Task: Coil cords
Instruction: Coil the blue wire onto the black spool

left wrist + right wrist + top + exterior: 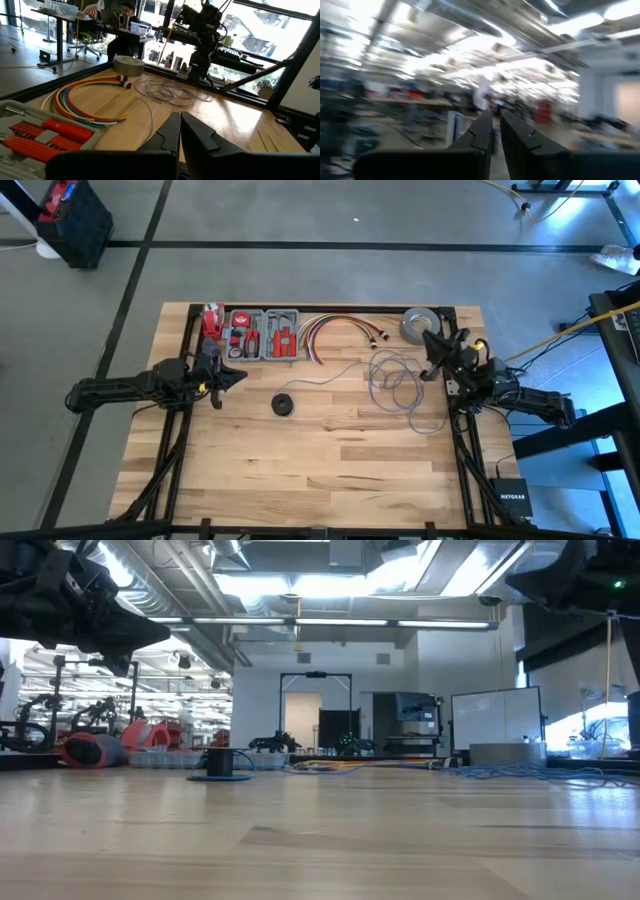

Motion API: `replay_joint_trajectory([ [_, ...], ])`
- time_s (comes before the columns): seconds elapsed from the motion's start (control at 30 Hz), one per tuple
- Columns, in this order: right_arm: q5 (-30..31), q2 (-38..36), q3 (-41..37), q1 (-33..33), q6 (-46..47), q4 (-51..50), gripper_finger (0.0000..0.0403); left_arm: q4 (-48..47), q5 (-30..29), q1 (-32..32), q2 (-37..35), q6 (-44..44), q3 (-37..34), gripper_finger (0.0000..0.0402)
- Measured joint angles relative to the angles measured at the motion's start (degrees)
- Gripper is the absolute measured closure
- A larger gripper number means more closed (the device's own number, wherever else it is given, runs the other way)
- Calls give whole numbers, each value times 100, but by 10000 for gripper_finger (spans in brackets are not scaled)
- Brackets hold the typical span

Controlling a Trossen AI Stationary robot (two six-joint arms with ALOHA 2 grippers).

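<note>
Loosely tangled, the grey-blue wire [392,380] sprawls near the worktop's right edge, just beside the right end effector [433,368], whose fingers stand narrow, holding nothing; the left end effector [236,376] is likewise narrow.

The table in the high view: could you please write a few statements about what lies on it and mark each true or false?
1. The grey-blue wire lies loose near the right gripper. True.
2. The black disc sits in the tool tray. False: it lies on bare wood, in front of the tray.
3. The tape roll lies at the far right. True.
4. The left gripper holds the wire. False: it is shut and empty.
</note>
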Motion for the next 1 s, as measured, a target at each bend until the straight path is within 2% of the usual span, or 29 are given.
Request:
replay_joint_trajectory([
  [0.13, -442, 369, 1, 0, 22, 285, 361, 0, 0, -2, 0, 0, 0, 393],
  [0.37, -460, 1486, 50, 0, 181, 923, 361, 0, 0, -2, 0, 0, 0, 393],
  [0.67, -562, 3319, 786, 0, 1024, 903, 361, 0, 0, -1, 0, 80, 1, 393],
  [1.0, -1000, 5432, 1906, 0, 1320, 468, 361, 185, -2, -1, 0, 75, -18, 393],
])
